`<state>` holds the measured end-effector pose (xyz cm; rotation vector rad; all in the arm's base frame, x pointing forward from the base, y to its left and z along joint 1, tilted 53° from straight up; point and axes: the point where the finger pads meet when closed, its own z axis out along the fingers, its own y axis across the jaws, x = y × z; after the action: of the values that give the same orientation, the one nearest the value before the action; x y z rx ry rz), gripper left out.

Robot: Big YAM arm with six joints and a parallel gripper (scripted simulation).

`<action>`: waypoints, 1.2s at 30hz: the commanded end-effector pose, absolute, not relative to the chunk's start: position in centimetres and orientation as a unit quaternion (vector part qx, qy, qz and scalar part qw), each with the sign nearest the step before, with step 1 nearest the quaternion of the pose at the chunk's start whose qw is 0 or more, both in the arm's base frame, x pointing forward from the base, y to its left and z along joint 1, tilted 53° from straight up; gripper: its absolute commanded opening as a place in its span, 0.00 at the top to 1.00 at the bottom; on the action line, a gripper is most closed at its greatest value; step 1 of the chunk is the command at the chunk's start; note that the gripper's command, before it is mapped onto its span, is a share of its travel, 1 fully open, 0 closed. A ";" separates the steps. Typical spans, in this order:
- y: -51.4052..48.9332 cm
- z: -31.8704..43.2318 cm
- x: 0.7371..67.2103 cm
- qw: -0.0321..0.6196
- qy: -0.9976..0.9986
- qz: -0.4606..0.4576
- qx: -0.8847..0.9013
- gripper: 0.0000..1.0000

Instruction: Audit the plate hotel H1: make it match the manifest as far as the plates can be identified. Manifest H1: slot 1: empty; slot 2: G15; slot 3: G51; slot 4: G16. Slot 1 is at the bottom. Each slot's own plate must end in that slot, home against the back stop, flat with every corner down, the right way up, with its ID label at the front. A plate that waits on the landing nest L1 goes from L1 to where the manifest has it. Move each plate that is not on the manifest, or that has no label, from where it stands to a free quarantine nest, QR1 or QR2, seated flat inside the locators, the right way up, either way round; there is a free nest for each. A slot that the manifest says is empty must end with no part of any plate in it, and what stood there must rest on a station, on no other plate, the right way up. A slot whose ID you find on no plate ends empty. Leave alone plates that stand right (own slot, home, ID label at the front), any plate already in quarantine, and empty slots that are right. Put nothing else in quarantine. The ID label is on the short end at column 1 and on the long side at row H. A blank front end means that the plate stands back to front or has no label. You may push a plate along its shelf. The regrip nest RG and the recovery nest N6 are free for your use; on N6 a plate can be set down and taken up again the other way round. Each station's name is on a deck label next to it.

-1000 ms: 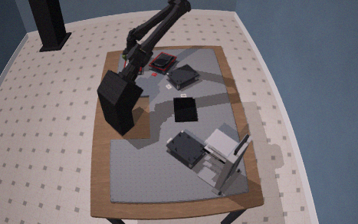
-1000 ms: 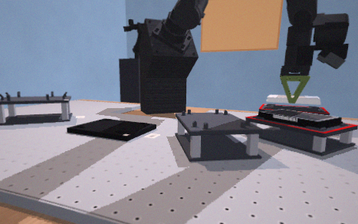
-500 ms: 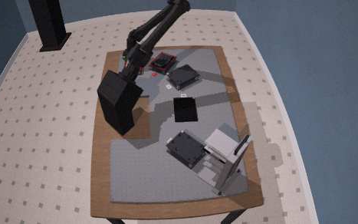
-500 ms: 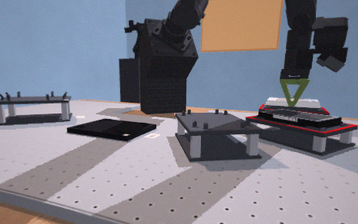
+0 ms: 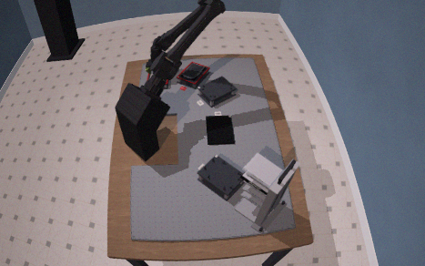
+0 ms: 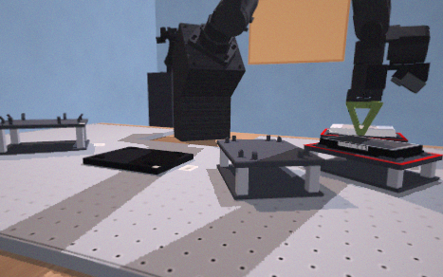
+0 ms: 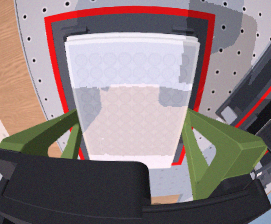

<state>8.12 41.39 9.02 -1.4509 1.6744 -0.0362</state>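
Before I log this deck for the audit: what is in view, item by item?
white plate: 1, white, gripped above a red-rimmed nest
red-rimmed nests: 2, far end of mat
dark plate: 1, on the nearer red-rimmed nest
raised nests: 2, dark grey, mid-mat and beside hotel
flat pad: 1, black, mat centre
plate hotel: 1, grey, mat corner
tower: 1, black, table edge
arm: 1, black
hand: 1, green fingers, closed on the white plate

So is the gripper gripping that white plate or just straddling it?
Gripping: the gripper has both green fingers against the white plate's long sides, above the red-edged nest.
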 end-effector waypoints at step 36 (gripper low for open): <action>39.2 14.3 3.4 0.455 0.673 0.005 -0.584 0.00</action>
<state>4.69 38.63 12.19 -1.4780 1.6507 -0.0569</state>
